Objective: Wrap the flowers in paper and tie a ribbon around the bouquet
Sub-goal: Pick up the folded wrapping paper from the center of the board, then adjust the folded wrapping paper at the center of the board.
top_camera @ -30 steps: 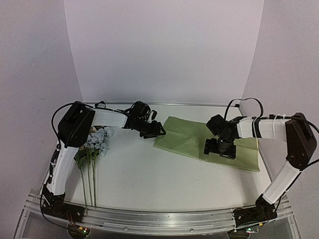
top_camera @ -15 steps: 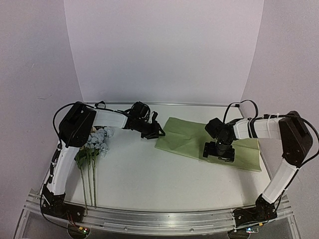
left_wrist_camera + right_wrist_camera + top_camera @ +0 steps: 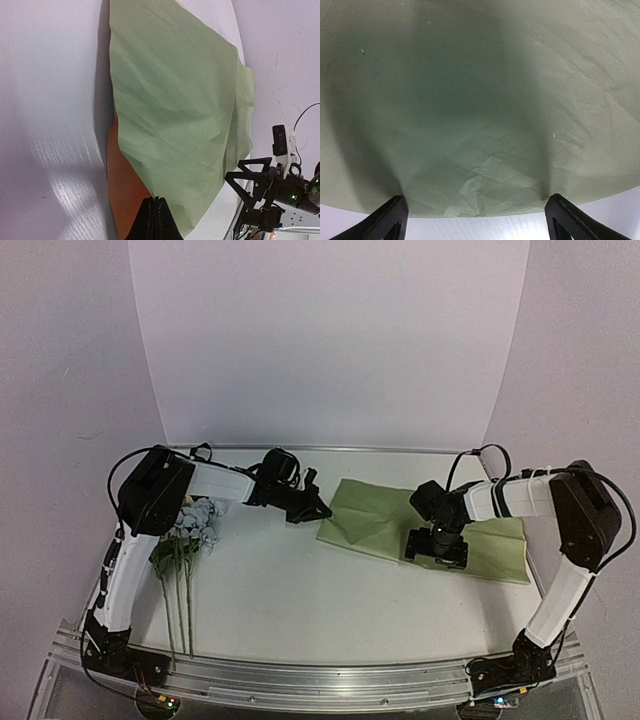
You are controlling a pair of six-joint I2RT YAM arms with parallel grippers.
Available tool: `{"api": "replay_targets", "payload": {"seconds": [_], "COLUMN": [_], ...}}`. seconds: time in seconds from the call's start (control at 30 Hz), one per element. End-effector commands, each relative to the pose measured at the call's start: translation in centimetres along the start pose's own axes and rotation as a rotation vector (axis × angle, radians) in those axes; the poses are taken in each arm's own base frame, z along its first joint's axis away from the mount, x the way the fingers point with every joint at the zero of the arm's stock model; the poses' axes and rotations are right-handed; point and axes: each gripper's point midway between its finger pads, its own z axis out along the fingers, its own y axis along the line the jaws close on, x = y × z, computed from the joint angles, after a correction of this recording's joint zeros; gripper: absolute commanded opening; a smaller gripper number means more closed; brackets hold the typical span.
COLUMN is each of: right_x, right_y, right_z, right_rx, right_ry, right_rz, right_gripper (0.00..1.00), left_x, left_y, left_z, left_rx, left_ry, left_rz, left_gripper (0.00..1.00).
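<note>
The paper point(image 3: 400, 518) lies olive-green side up at the right of the table. My left gripper point(image 3: 318, 512) is shut on its left corner. In the left wrist view the black fingertips point(image 3: 156, 200) pinch the lifted paper point(image 3: 175, 100), and its orange underside point(image 3: 125, 185) shows. My right gripper point(image 3: 436, 546) stands open, low over the sheet near its front edge. The right wrist view is filled by the paper point(image 3: 480, 100), with the right gripper point(image 3: 476, 200) spread wide over it. The flowers point(image 3: 196, 522) lie at the left, stems toward the near edge. The ribbon is out of view.
White walls close in the table at the back and both sides. A metal rail point(image 3: 300, 680) runs along the near edge by the arm bases. The right arm's gripper point(image 3: 265, 185) shows beyond the sheet in the left wrist view.
My left gripper has shut on the paper's left corner and shifted slightly right, lifting that edge. The right gripper has come down a little toward the sheet and stays open.
</note>
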Motion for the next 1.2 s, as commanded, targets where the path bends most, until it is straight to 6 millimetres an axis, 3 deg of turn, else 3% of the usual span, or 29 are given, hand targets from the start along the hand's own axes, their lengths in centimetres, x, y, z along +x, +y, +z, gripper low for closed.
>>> {"api": "replay_targets", "payload": {"seconds": [0.0,0.2,0.27,0.37,0.5,0.63,0.77,0.93,1.17], "right_x": [0.0,-0.8,-1.3,-2.0,-2.2,-1.6,-0.6,-1.2,-2.9], "right_y": [0.5,4.3,5.1,5.0,2.7,0.0,-2.7,-2.9,-1.6], "right_z": [0.3,-1.9,-2.9,-4.2,-5.4,-5.2,-3.3,-1.5,0.8], "right_rx": [-0.019,-0.163,-0.183,-0.173,-0.103,-0.050,-0.021,-0.096,-0.160], "right_ry": [0.012,0.062,0.068,0.045,0.005,0.010,0.049,0.059,0.070], "right_rz": [0.003,-0.061,-0.075,-0.079,-0.086,-0.023,0.087,0.222,0.310], "right_gripper": [0.98,0.98,0.98,0.98,0.98,0.98,0.98,0.91,0.65], "left_x": [-1.0,-1.8,-1.0,0.6,2.9,3.8,4.4,5.3,7.4], "left_y": [-2.4,0.2,1.6,3.1,4.0,2.6,-0.2,-3.7,-9.9], "left_z": [-2.1,-8.4,-10.3,-12.9,-15.5,-17.9,-19.5,-20.0,-21.1], "left_rx": [0.067,0.063,0.040,-0.018,-0.066,-0.079,-0.067,-0.016,0.108], "left_ry": [-0.080,-0.306,-0.361,-0.419,-0.463,-0.507,-0.526,-0.506,-0.477], "left_rz": [-0.025,-0.184,-0.228,-0.249,-0.240,-0.149,-0.002,0.151,0.362], "left_gripper": [0.00,0.00,0.00,0.00,0.00,0.00,0.00,0.00,0.00]}}
